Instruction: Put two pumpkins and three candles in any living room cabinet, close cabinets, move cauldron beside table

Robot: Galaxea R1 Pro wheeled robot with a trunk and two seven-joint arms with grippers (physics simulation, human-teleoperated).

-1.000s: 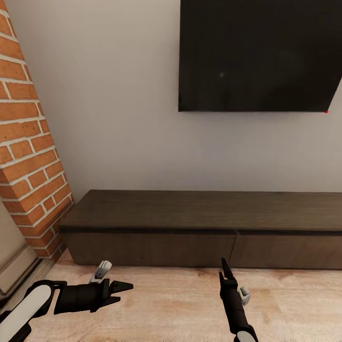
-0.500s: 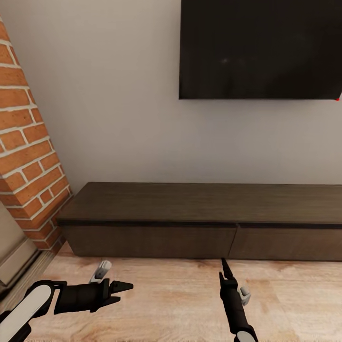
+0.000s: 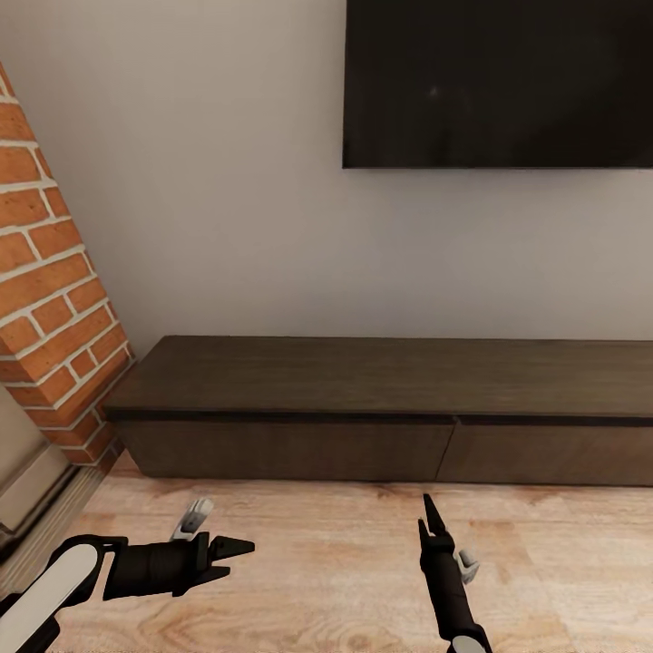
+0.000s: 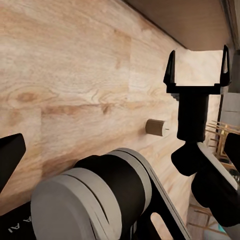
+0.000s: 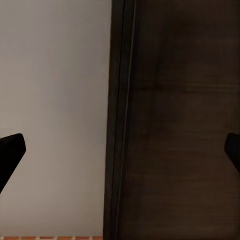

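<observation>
The cabinet (image 3: 381, 426) is a long, low dark-brown console against the wall, with both flat drawer fronts shut. My left gripper (image 3: 238, 558) hovers open over the wood floor in front of it, pointing right and holding nothing. My right gripper (image 3: 426, 510) points at the cabinet's front. In the left wrist view the right gripper (image 4: 197, 62) has its two fingers spread with nothing between them. Beyond that arm a small tan candle (image 4: 156, 127) with a pale top stands on the floor. The right wrist view looks at the cabinet (image 5: 180, 125) between spread fingertips (image 5: 11, 150). The pumpkins and the cauldron are out of view.
A black TV (image 3: 499, 82) hangs on the grey wall above the cabinet. A brick column (image 3: 50, 299) stands at the cabinet's left end. Light wood floor (image 3: 317, 562) lies between me and the cabinet. A gold wire frame (image 4: 216, 136) shows past the right arm.
The whole view has shifted: cabinet and TV sit higher in the picture and more floor shows, so the camera has moved. Both arms keep the same pose.
</observation>
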